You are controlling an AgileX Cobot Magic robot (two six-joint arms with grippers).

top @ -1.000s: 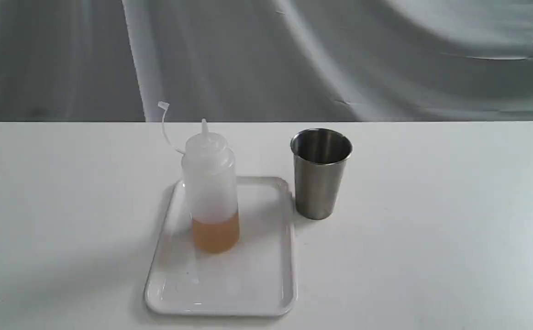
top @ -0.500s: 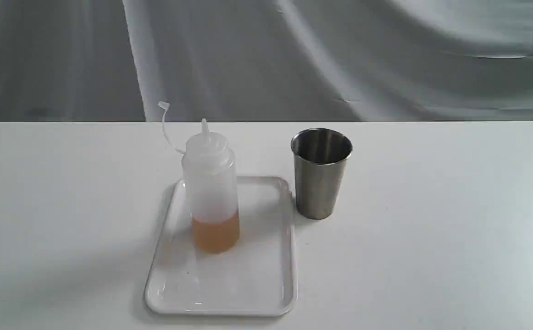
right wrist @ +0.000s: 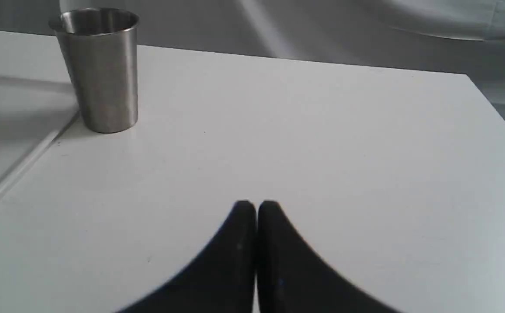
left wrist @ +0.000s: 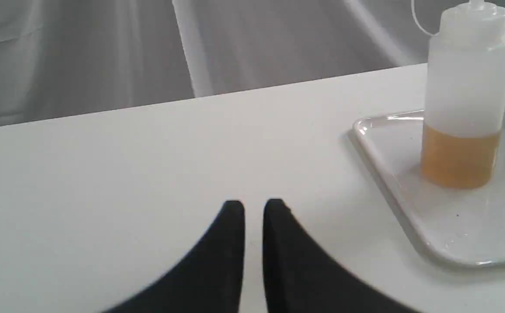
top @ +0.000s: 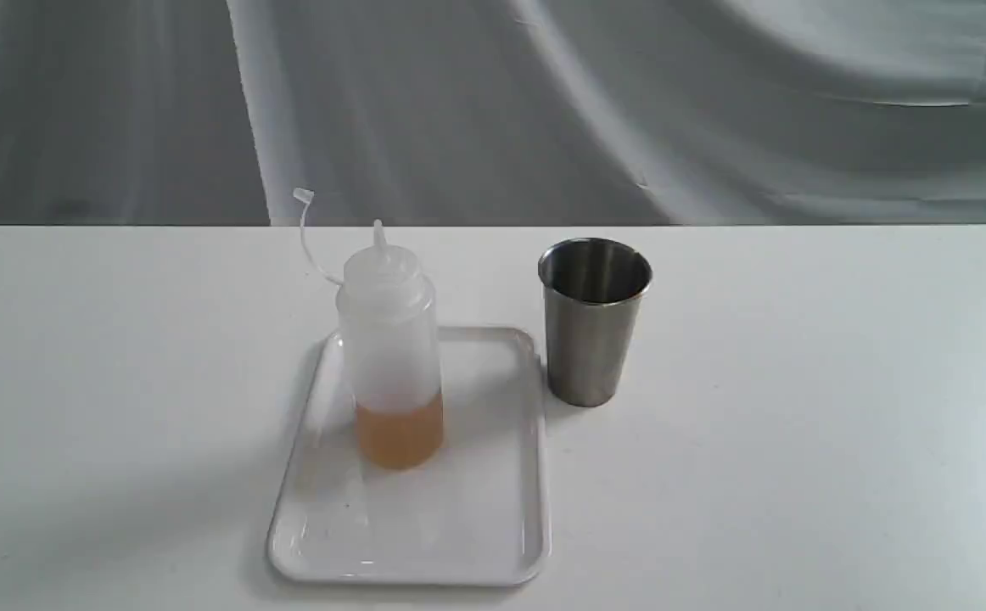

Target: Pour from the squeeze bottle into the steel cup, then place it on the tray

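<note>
The squeeze bottle (top: 391, 348), translucent with amber liquid at its bottom, stands upright on the white tray (top: 459, 543); its cap strap curls up to the left. The steel cup (top: 593, 318) stands on the table just right of the tray's far corner. Neither arm shows in the exterior view. In the left wrist view my left gripper (left wrist: 254, 204) is shut and empty above bare table, apart from the tray (left wrist: 391, 152) and the bottle (left wrist: 467, 95). In the right wrist view my right gripper (right wrist: 256, 204) is shut and empty, well away from the cup (right wrist: 98, 69).
The white table (top: 798, 467) ends at a far edge against draped grey cloth (top: 544, 110). Its right corner shows in the right wrist view, where the tray's rim (right wrist: 13, 174) lies beside the cup.
</note>
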